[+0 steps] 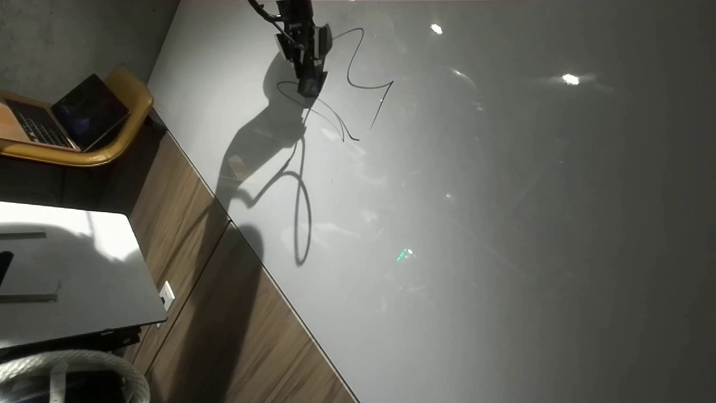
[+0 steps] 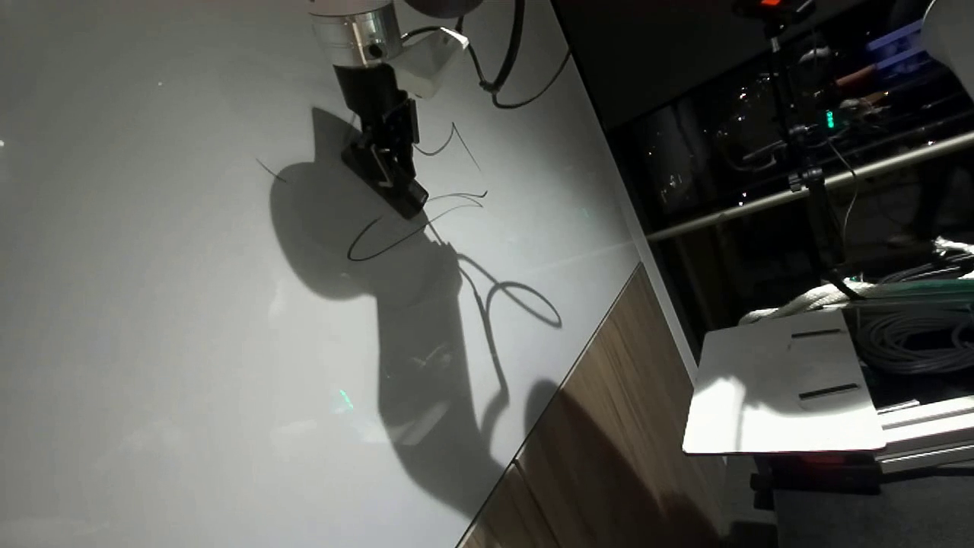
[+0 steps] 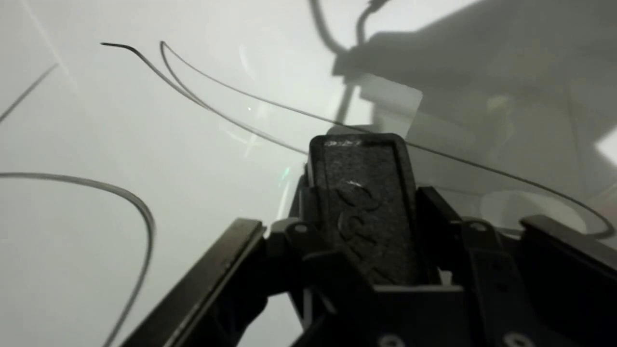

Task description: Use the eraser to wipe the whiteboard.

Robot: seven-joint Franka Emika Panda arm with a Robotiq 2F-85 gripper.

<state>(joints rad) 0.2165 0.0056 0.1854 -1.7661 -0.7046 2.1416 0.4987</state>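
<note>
The black eraser (image 3: 361, 161), likely light and stiff-backed, is near the scribble (image 3: 193, 99) on the whiteboard (image 1: 503, 224), the gripper (image 3: 368, 207) closed on its left and right long sides, probably the best hold.

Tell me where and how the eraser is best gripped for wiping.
I'd pinch the eraser across its two long sides, coming in lengthwise from one end. It is an oblong block with straight long sides to clamp on. The gripper holds it that way now, and the round-cornered end juts out ahead, which should leave that end free to meet the whiteboard.
</note>
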